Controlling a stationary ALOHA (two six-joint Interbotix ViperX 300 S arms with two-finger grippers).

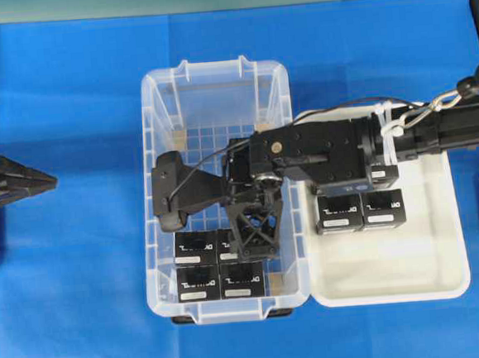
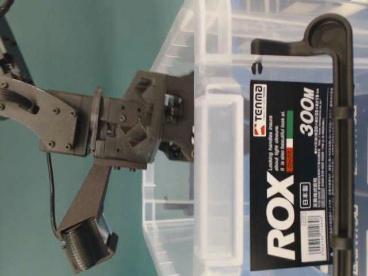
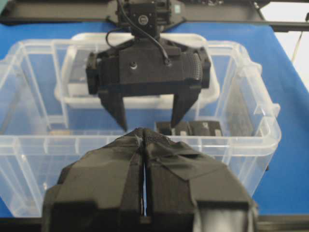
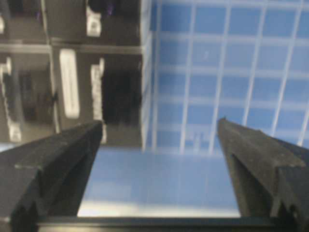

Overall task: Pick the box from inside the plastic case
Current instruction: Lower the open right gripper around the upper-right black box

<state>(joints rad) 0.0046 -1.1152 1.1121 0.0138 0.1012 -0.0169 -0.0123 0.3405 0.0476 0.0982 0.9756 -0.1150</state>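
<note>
The clear plastic case point(image 1: 157, 136) stands mid-table with several black boxes point(image 1: 198, 282) packed at its near end. My right gripper point(image 1: 253, 190) reaches in from the right and hangs over the case, fingers pointing down, open and empty. In the right wrist view the gripper point(image 4: 160, 122) frames bare grid floor, with the boxes point(image 4: 120, 92) off to the upper left beside one finger point(image 4: 72, 145). From the left wrist view, one right fingertip point(image 3: 181, 113) hangs just above the boxes point(image 3: 205, 128). My left gripper point(image 1: 49, 184) rests shut at the far left, outside the case, with its jaws point(image 3: 145, 135) pressed together.
A shallow white tray point(image 1: 396, 274) touches the case's right side and holds black boxes point(image 1: 339, 213) at its far end, partly under the right arm. Blue cloth covers the table. The table-level view shows the case wall point(image 2: 218, 115) with a ROX label.
</note>
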